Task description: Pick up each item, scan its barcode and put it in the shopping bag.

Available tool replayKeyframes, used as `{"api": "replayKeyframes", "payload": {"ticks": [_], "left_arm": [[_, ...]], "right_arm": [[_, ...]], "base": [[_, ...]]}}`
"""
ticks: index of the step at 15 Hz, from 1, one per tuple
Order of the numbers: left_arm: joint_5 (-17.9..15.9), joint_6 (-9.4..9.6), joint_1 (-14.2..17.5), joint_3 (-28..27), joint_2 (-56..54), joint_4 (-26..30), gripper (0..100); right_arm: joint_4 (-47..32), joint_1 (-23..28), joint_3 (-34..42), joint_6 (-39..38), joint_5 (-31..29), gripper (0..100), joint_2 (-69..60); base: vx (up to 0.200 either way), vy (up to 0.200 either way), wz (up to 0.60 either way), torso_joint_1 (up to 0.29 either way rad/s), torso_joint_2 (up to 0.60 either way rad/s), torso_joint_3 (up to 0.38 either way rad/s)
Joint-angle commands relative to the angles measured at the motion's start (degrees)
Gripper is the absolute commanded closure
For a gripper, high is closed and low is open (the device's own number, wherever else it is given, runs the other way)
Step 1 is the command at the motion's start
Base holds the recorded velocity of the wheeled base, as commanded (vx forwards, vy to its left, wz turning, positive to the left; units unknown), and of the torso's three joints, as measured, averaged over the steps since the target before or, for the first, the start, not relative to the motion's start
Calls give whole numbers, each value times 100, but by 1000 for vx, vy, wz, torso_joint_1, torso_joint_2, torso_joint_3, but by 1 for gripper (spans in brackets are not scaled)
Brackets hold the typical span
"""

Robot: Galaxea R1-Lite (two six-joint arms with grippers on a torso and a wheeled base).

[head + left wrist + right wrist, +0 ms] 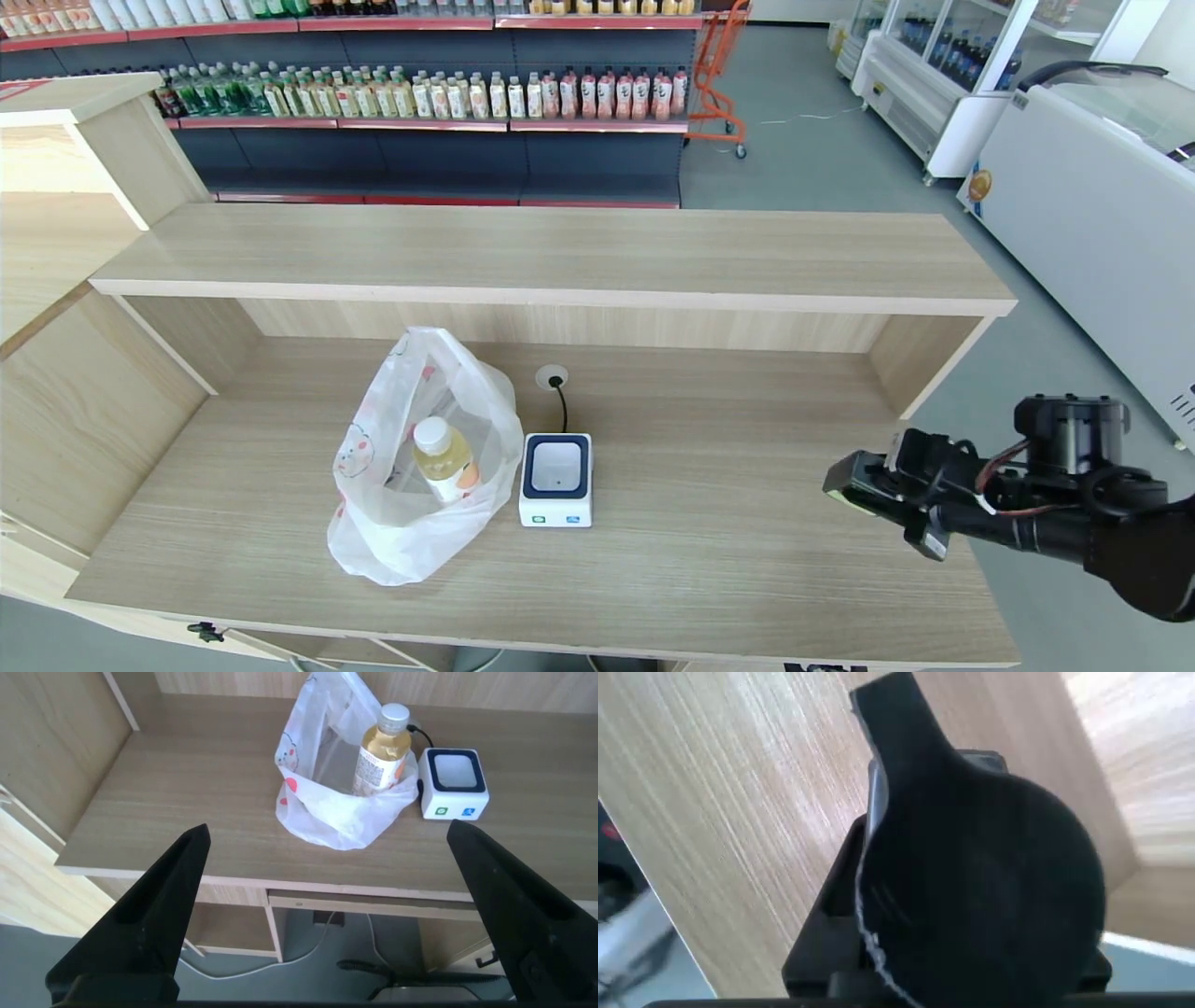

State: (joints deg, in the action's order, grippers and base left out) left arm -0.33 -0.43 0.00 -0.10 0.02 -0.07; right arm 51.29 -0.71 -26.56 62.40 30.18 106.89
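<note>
wooden counter [747, 523] lies before us, with shop shelves [420, 93] behind it. on it the bag [373, 532] stands open with a bottle [443, 462] upright inside, and the scanner [556, 481] sits just beside the bag (window facing up). our left gripper [327, 833] hangs before the counter's near edge, jaws wide apart and empty. our right gripper [845, 487] is over the counter's right end; it is partly closed.

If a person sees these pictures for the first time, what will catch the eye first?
The white shopping bag stands on the wooden counter with a yellow drink bottle upright inside it. Beside the bag sits the white scanner; the right gripper hangs at the counter's right edge.
</note>
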Motion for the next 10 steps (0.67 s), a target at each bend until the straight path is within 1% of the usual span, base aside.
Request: {"api": "replayKeyframes", "payload": {"ticks": [1,3,4,5,6,7,8,9,10], "left_arm": [[-2,-1,0,1,-2,-1,0],[-2,-1,0,1,-2,-1,0],[-2,-1,0,1,-2,-1,0],[-2,-1,0,1,-2,-1,0],[-2,-1,0,1,-2,-1,0],[-2,-1,0,1,-2,-1,0],[-2,-1,0,1,-2,-1,0],[-2,-1,0,1,-2,-1,0],[-2,-1,0,1,-2,-1,0]], "right_arm": [[101,106,213,2065,954,100,-1038],[4,-202,231,5045,1965,100,-1047],[-189,-430,231,6354,2132,100,-1153],[-312,-527,231,6794,2158,100,-1267],[-840,-922,239,7629,2343,100,-1469],[-1121,-1318,248,8156,2677,100,-1592],[-1209,-1538,231,8332,2791,100,-1636],[-1279,-1995,248,8508,2932,100,-1689],[-1279,-2329,248,8640,3064,100,-1777]], "base": [[0,0,0,0,0,0],[0,0,0,0,0,0],[0,0,0,0,0,0],[0,0,0,0,0,0],[0,0,0,0,0,0],[0,0,0,0,0,0],[0,0,0,0,0,0],[0,0,0,0,0,0],[0,0,0,0,0,0]]}}
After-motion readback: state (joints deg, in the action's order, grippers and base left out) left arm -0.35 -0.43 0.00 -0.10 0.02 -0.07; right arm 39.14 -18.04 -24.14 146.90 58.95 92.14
